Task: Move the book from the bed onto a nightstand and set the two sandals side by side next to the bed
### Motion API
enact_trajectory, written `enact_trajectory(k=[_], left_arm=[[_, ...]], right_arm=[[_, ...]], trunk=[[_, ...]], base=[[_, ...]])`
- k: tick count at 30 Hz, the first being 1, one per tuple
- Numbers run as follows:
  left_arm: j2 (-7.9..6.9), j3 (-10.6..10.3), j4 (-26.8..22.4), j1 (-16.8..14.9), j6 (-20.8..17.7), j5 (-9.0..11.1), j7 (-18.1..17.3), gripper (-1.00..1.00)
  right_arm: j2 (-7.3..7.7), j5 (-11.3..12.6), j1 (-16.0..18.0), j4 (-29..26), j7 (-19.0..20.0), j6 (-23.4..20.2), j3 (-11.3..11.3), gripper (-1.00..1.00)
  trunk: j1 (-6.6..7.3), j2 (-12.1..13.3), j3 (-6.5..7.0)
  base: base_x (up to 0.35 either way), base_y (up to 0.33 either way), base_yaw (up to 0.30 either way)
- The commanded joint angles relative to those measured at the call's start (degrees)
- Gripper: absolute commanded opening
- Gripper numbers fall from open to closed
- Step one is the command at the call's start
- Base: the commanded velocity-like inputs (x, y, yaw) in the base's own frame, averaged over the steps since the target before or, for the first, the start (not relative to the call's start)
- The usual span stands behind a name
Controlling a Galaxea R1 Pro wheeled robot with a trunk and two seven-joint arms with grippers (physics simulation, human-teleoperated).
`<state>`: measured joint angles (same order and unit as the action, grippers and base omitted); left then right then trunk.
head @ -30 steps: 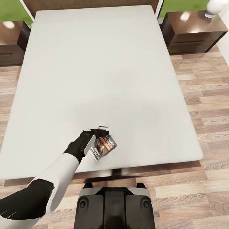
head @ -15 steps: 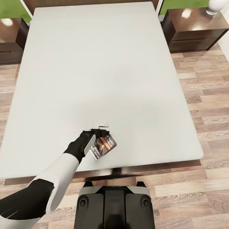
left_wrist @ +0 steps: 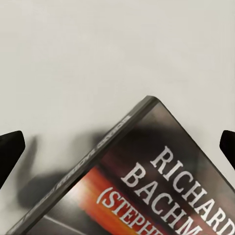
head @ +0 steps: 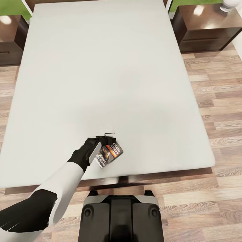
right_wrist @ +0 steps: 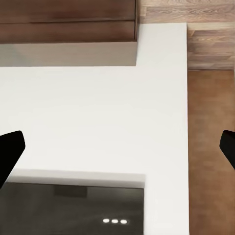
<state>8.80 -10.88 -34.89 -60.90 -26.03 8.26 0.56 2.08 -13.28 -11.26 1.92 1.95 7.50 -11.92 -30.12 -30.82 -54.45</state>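
Fingertips of the left end effector (head: 107, 137) show on either side of the dark orange-banded paperback book (head: 108, 154), apparently gripping it; it tilts just beyond, over the pale-grey mattress bed (head: 101, 67), title cropped.

You have one book (head: 108, 155), one bed (head: 111, 77), and two nightstands: one (head: 9, 40) at eleven o'clock, one (head: 210, 28) at one o'clock carrying a single white object (head: 229, 4).
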Motion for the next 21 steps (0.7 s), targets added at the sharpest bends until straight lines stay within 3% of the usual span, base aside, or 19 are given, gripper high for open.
enact_trajectory(k=[1, 21], left_arm=[[-0.02, -0.11, -0.07, -0.01, -0.28, 0.43, 0.09, 1.00], [-0.01, -0.13, -0.38, -0.01, 0.00, 0.44, -0.05, 1.00]], right_arm=[[0.03, -0.43, 0.01, 0.10, 0.15, 0.32, -0.49, 1.00], [0.00, -0.43, 0.01, 0.10, 0.13, 0.32, -0.48, 1.00]], trunk=[[-0.03, -0.07, -0.08], [-0.03, -0.07, -0.28]], base=[[0.000, 0.000, 0.000], [0.000, 0.000, 0.000]])
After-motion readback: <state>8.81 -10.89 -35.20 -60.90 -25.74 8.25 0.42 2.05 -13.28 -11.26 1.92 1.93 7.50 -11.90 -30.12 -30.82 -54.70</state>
